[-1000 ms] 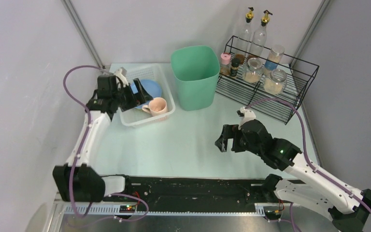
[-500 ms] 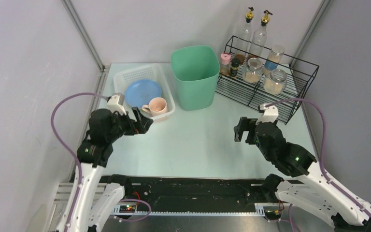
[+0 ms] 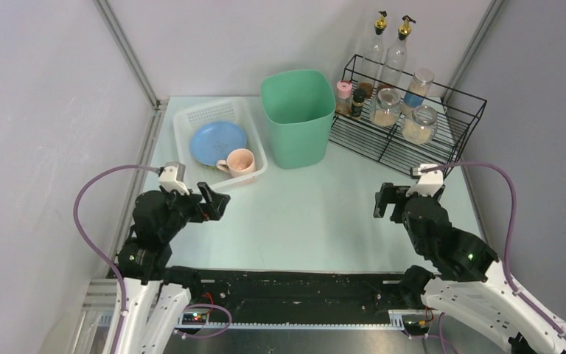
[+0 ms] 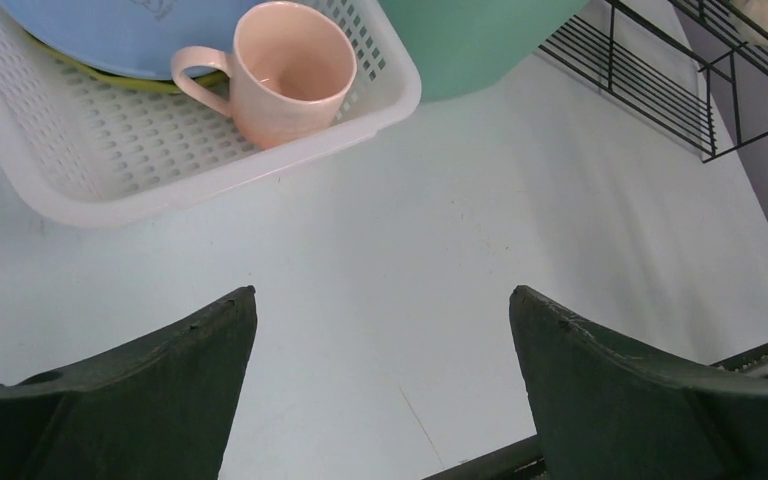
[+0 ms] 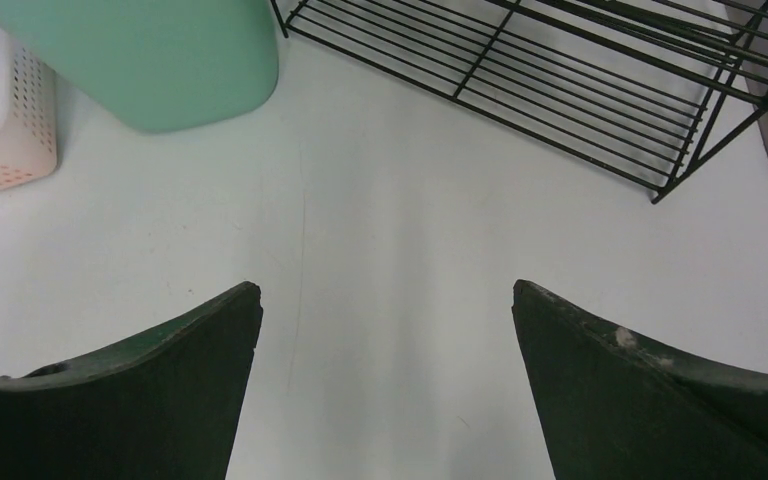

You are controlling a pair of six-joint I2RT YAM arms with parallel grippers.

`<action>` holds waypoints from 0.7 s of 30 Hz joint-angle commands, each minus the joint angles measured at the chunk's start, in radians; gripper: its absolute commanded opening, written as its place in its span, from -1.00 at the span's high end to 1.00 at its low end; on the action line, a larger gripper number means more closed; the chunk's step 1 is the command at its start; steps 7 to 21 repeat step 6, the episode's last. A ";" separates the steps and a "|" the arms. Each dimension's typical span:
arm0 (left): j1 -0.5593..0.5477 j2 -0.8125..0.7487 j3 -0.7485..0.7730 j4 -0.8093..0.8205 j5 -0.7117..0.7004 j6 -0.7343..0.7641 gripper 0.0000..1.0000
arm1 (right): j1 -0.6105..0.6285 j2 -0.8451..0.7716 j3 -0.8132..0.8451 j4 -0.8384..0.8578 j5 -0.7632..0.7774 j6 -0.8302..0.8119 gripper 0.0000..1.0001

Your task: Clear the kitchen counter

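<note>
My left fingers (image 4: 150, 385) and right fingers (image 5: 640, 400) both gape wide, holding nothing, above the desk (image 3: 302, 221). It looks rigid, glossy, slippery and fixed, so I judge it offers no grip; the cup (image 4: 290, 70) sits in the basket (image 4: 385, 110)

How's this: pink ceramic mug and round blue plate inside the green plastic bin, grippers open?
No: the pink ceramic mug and round blue plate sit in the white perforated plastic basket, per the left wrist view. Left gripper and right gripper are open.
</note>
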 commanded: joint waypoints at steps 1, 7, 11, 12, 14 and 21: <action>-0.003 -0.028 0.002 0.040 0.012 0.001 -0.99 | -0.001 -0.070 -0.028 0.038 0.042 -0.053 -0.99; -0.003 -0.020 -0.007 0.042 0.019 -0.007 -0.99 | 0.002 -0.096 -0.037 0.029 0.102 -0.034 -0.99; -0.003 -0.020 -0.007 0.042 0.019 -0.007 -0.99 | 0.002 -0.096 -0.037 0.029 0.102 -0.034 -0.99; -0.003 -0.020 -0.007 0.042 0.019 -0.007 -0.99 | 0.002 -0.096 -0.037 0.029 0.102 -0.034 -0.99; -0.003 -0.020 -0.007 0.042 0.019 -0.007 -0.99 | 0.002 -0.096 -0.037 0.029 0.102 -0.034 -0.99; -0.003 -0.020 -0.007 0.042 0.019 -0.007 -0.99 | 0.002 -0.096 -0.037 0.029 0.102 -0.034 -0.99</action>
